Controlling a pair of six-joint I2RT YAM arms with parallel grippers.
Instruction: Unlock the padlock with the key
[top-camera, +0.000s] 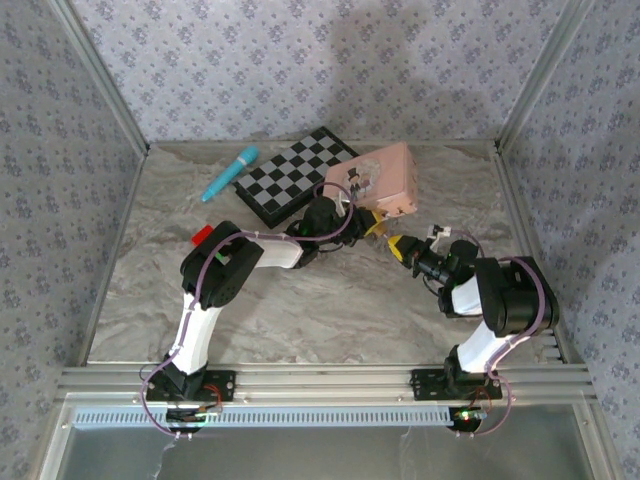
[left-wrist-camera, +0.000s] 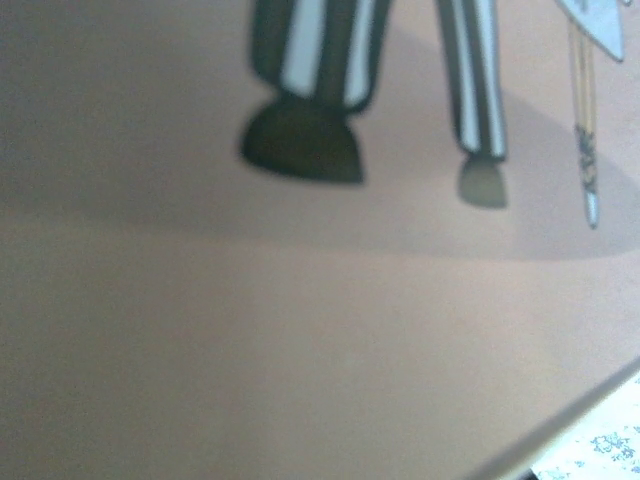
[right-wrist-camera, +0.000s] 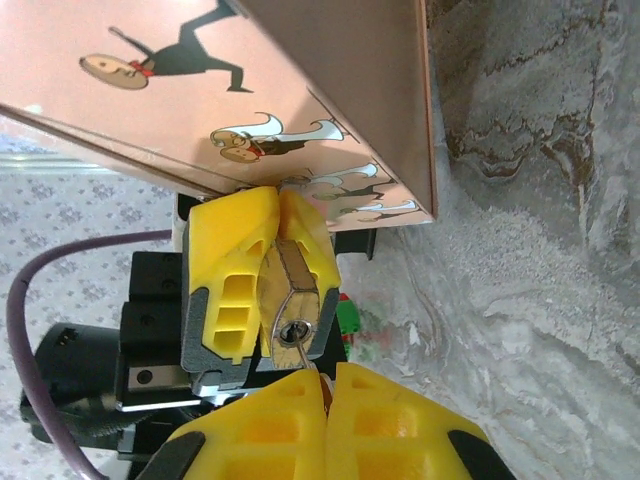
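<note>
Steadying work is falling to the left gripper, which is sitting at the near corner of the pink rectangular picture tin; its wrist camera is looking flat onto that tin's printed side. Its yellow jaws are clamping narrowly on the small brass-gold metal padlock. They are holding it just beside the tin's corner, above the grey marble-patterned table, with the keyhole end facing the other arm.

The padlock is showing a faceted, dull-gold body with a round silvery keyway in its exposed face. Its shackle is hiding behind the fingers, so I cannot tell whether it is hanging from the tin.

Further right, the right gripper is pressing its yellow jaws almost together on a thin silvery metal key. Only the tip is poking out, and it is touching or just entering the keyway.

Insertion appears to be the step in hand. The next move is likely calling for a straight push along the keyway. A wrist roll would then turn the key while the left jaws are resisting the twist.
</note>
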